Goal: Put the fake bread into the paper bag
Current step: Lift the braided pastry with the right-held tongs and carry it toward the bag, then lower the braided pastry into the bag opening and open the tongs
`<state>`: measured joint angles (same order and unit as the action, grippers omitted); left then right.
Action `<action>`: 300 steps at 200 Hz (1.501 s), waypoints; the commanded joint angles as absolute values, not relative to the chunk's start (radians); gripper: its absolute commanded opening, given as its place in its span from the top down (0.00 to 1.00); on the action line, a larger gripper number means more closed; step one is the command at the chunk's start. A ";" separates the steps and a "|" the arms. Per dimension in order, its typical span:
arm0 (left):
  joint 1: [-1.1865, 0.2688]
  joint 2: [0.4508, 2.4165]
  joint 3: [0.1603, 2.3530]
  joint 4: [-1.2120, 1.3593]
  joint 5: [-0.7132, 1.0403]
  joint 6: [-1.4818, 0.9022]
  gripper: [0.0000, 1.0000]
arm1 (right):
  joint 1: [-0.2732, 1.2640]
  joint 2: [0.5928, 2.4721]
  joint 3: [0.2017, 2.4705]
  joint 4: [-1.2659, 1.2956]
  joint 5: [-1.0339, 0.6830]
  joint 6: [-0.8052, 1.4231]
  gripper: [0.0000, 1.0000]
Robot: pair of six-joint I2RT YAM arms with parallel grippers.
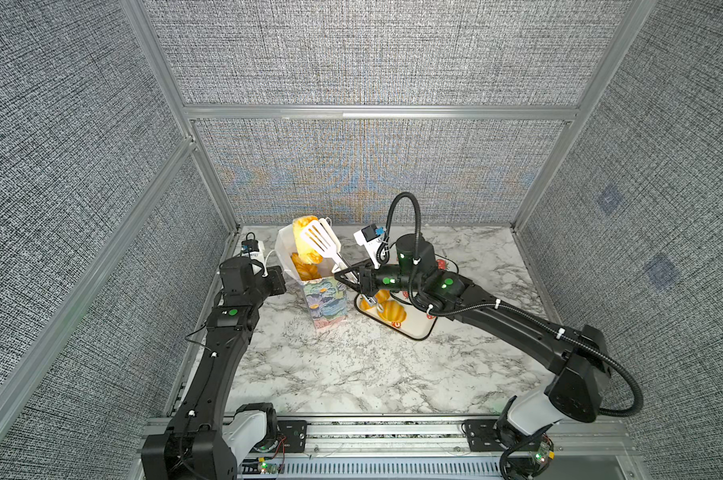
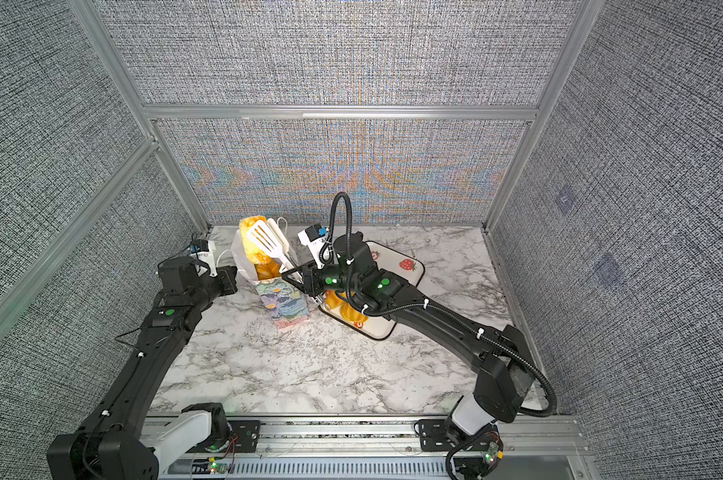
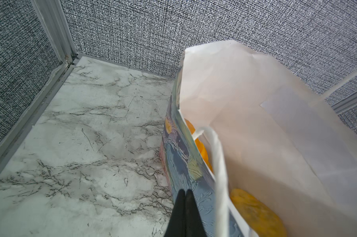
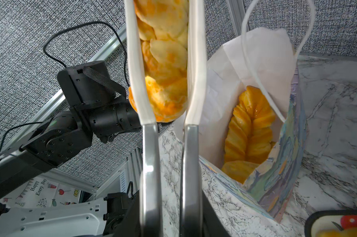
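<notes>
1. Fake bread (image 1: 303, 239) is pinched in tongs (image 1: 320, 241), squeezed by the right tool (image 1: 345, 276), raised near the paper bag (image 1: 326, 303) mouth;
2. it should be centred over the opening and lowered before release; the left tool (image 3: 184, 197) is pressed together beside the rim.

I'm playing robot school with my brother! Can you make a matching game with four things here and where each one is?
Things:
1. tongs
2. braided bun
3. paper bag
4. strawberry tray

Places:
A. standing on the marble table, pastries inside
B. flat on the table, under the right arm
C. gripped by the right end effector
D. pinched between the tong blades, off the table

Pairs: 1-C, 2-D, 3-A, 4-B
</notes>
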<state>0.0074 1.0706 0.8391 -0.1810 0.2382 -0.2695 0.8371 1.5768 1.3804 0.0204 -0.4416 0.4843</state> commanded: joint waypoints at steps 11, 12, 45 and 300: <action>0.008 1.071 0.836 -0.179 0.242 -0.265 1.00 | 0.840 1.582 1.393 0.040 -0.451 0.480 0.69; 0.008 1.071 0.836 -0.178 0.242 -0.265 1.00 | 0.840 1.582 1.393 0.039 -0.451 0.479 0.69; 0.009 1.072 0.836 -0.179 0.242 -0.265 1.00 | 0.841 1.586 1.396 0.016 -0.434 0.469 0.69; 0.009 1.071 0.836 -0.176 0.247 -0.268 1.00 | 0.816 1.581 1.388 -0.119 -0.356 0.426 0.61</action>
